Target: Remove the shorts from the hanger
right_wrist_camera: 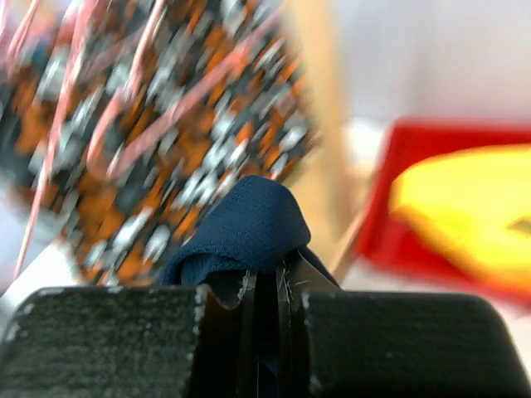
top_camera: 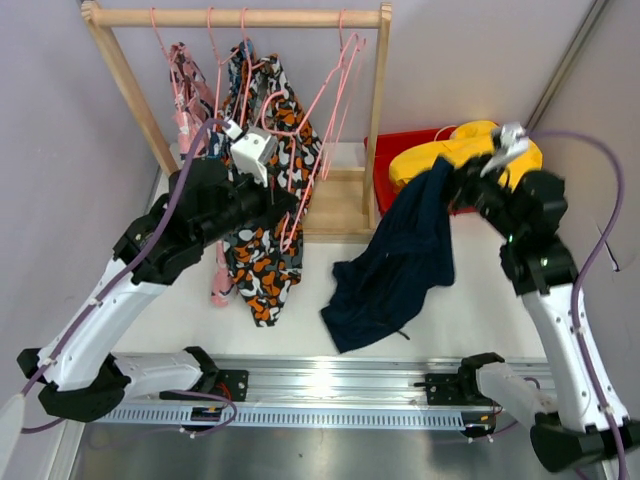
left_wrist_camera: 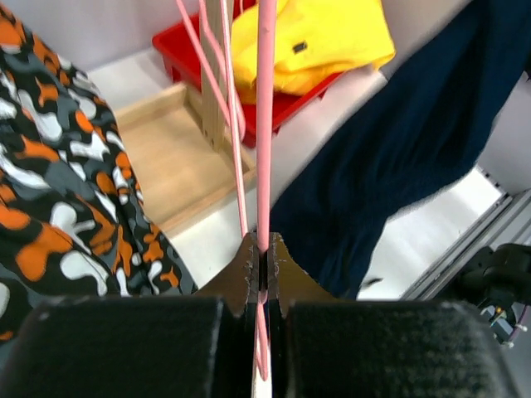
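Nearest the lens, top view: one metal rail [top_camera: 330, 385], two arm bases mounted on it.
- Left arm [top_camera: 170, 240] is reached in among the hangers, where its fingertips are hidden.
- Right arm [top_camera: 540, 250] is raised beside the red bin [top_camera: 385, 170], its fingertips buried in cloth.
- Four pairs of shorts are counted. Camouflage shorts [top_camera: 265, 240] are hung on the wooden rack [top_camera: 240, 17]. Pink shorts [top_camera: 185, 90] are hung further left, partly covered by the left arm. Navy shorts [top_camera: 400, 260] are off the rack, draped from the right arm down to the table. Yellow shorts [top_camera: 450, 155] are piled in the bin.
- Spare hangers [top_camera: 335, 90] overlap, so no sure count is given.

Left wrist view: what the top view hides is shown here.
- Left gripper [left_wrist_camera: 263, 253] is pressed together on one pink hanger [left_wrist_camera: 265, 124].
- Camouflage, navy and yellow pairs are each cut off by the frame.

Right wrist view:
- Right gripper [right_wrist_camera: 267, 286] is pinched on a fold of the navy pair.
- All behind it is blurred, though the camouflage pattern, bin and yellow pair can be recognised.
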Controlling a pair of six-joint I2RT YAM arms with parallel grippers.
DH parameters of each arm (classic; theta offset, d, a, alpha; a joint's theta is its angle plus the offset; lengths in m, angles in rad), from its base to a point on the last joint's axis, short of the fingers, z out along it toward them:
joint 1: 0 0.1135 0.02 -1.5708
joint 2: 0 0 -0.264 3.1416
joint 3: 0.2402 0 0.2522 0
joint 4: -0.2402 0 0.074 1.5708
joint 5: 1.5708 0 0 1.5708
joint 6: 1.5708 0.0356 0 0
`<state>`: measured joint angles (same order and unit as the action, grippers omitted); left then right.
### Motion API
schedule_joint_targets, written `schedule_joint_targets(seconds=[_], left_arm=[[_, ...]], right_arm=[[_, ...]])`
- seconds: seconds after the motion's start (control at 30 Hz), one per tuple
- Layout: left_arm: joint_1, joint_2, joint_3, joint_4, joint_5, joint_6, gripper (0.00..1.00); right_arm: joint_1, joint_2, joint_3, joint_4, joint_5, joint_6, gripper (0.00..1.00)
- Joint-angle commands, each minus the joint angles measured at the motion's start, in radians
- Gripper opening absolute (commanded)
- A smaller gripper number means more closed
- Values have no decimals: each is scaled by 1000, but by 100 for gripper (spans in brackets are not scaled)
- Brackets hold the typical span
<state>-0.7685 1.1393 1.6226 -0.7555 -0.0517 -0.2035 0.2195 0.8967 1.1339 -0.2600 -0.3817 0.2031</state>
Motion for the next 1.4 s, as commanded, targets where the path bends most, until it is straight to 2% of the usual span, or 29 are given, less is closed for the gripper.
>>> schedule_joint_targets(seconds=[0.0, 0.17, 0.2, 0.3, 0.43, 0.53, 0.6, 0.7, 0.73, 0.8, 0.83, 0.9, 0.93, 0.97, 1.0, 1.1, 1.3, 1.33, 1.37], left_arm=[[-3, -79, -65, 51, -25, -36, 0], [-3, -141, -151, 27, -40, -57, 0], [-2, -148, -168, 16, -45, -57, 0], [-3, -165, -178, -4, -63, -62, 0], [-3, -165, -185, -15, -91, -62, 0], [-3, -150, -190, -11, -103, -63, 0], [0, -135, -193, -4, -117, -65, 0], [17, -105, -205, 18, -122, -68, 0], [26, -93, -198, 21, -120, -70, 0], [53, -49, -179, 21, -102, -70, 0], [60, -33, -170, 21, -96, -66, 0], [72, -3, -132, 27, -91, -51, 0], [75, 29, -119, 24, -94, -47, 0], [78, 49, -104, 21, -100, -42, 0], [86, 88, -54, 18, -117, -34, 0], [107, 151, 46, 13, -128, -27, 0], [149, 361, 298, -2, -135, -22, 0], [153, 417, 398, -11, -129, -22, 0], [156, 450, 436, -16, -125, -22, 0]], right_arm=[[-37, 131, 280, 85, 199, -56, 0], [-179, 385, 637, 168, 222, 18, 0], [-205, 477, 771, 180, 216, 34, 0], [-293, 609, 993, 221, 222, 102, 0], [-365, 838, 1173, 300, 233, 199, 0], [-391, 928, 1216, 376, 221, 242, 0], [-396, 995, 1201, 367, 201, 254, 0], [-393, 972, 976, 416, 142, 266, 0], [-388, 919, 772, 451, 144, 283, 0], [-387, 878, 603, 498, 120, 318, 3], [-387, 866, 546, 472, 100, 343, 24], [-384, 851, 416, 380, 63, 357, 44], [-370, 838, 359, 369, 57, 370, 60], [-359, 793, 220, 399, 52, 372, 64], [-333, 762, 145, 425, 62, 375, 72], [-284, 630, -93, 496, 119, 363, 82], [-187, 425, -304, 472, 133, 337, 84], [-175, 398, -322, 464, 133, 334, 84], [-170, 374, -338, 456, 133, 331, 84]])
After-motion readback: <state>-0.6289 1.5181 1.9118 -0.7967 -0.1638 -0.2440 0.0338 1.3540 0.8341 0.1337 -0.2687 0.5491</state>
